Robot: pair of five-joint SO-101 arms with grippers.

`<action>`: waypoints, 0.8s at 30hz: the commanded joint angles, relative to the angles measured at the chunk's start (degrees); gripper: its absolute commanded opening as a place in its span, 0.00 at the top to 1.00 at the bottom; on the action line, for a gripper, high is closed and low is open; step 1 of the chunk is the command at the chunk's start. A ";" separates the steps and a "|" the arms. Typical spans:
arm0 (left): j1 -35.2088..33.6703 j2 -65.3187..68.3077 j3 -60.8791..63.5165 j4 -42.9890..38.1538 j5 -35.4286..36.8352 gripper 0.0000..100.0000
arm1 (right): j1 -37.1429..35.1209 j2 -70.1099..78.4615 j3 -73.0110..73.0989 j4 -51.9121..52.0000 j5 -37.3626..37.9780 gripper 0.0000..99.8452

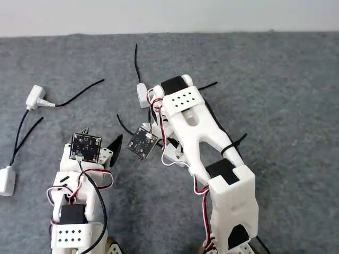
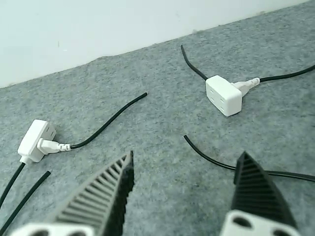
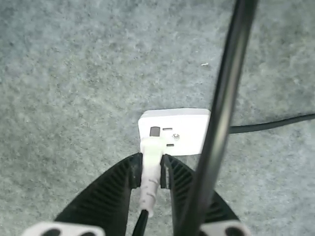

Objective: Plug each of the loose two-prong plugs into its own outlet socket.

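Seeing right gripper narrowed, black ribbed fingers pinching slim white plug. Plug tip against flat rectangular white outlet socket just ahead of fingertips. We note fuzzy grey felt mat beneath. Left gripper spread wide, holding nothing; second socket, boxy white, well ahead.

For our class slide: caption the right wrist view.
Right tool grips a white two-prong plug at the white outlet socket.
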 commanded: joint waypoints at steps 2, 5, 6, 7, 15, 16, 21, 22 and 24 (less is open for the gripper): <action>0.44 -0.44 -0.66 -0.09 -0.53 0.68 | -0.31 -1.54 -2.90 1.19 2.64 0.99; 0.44 -0.44 -0.66 -0.09 -0.53 0.68 | -0.31 -1.45 -2.90 0.84 2.81 0.99; 0.44 -0.44 -0.66 -0.09 -0.53 0.68 | -0.31 -1.36 -2.90 0.66 2.81 0.99; 0.44 -0.44 -0.66 -0.09 -0.53 0.68 | -0.22 -1.01 -2.99 0.48 2.90 0.99; 0.44 -0.44 -0.66 -0.09 -0.62 0.68 | 1.10 4.70 -6.33 0.75 2.81 0.99; 0.44 -0.44 -0.66 -0.09 -0.62 0.68 | 1.19 5.49 -7.47 1.19 2.90 0.99; 1.14 -0.44 -0.57 -0.09 -0.70 0.68 | 1.19 8.66 -11.78 2.24 2.73 0.99; 1.23 -0.35 -0.57 -0.09 -0.70 0.68 | 1.01 9.01 -11.78 2.24 2.73 0.99; 1.23 -0.44 -0.57 -0.09 -0.70 0.68 | 0.84 9.63 -11.69 2.33 2.20 0.99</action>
